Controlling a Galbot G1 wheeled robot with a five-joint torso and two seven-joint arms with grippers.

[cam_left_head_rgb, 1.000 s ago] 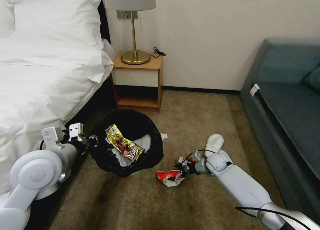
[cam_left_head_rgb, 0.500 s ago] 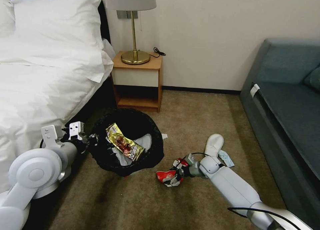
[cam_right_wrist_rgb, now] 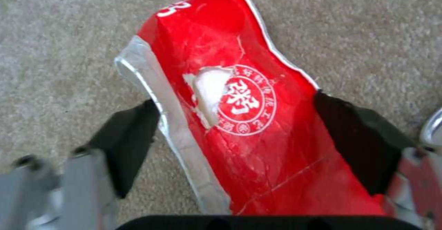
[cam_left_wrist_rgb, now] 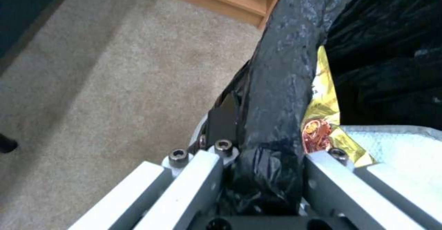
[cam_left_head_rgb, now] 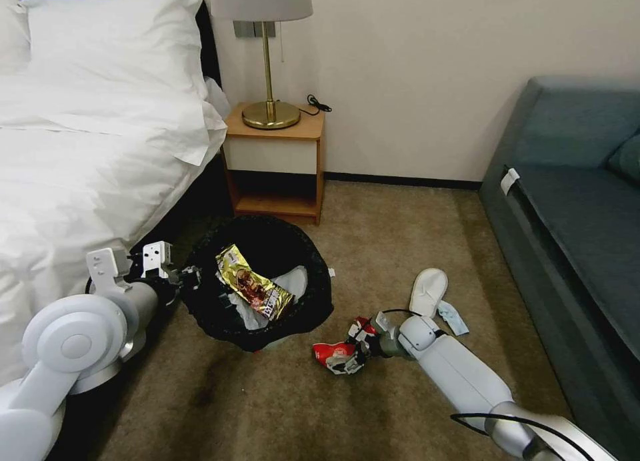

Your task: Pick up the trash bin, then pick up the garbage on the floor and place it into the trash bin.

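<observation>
Right gripper (cam_left_head_rgb: 352,355) straddles the red wrapper (cam_left_head_rgb: 332,354) on the carpet (cam_left_head_rgb: 373,247), jaws spread to either side, not yet clenched

Left gripper (cam_left_head_rgb: 189,281) is clamped on the rim of the trash bin (cam_left_head_rgb: 267,244), holding it beside the bed (cam_left_head_rgb: 80,147) with a gold wrapper (cam_left_head_rgb: 253,291) and tissue inside. Judged step: grasping litter; next, the jaws must close squarely, then lift. The bin's base is hidden; a slipper (cam_left_head_rgb: 428,291) lies nearby
</observation>
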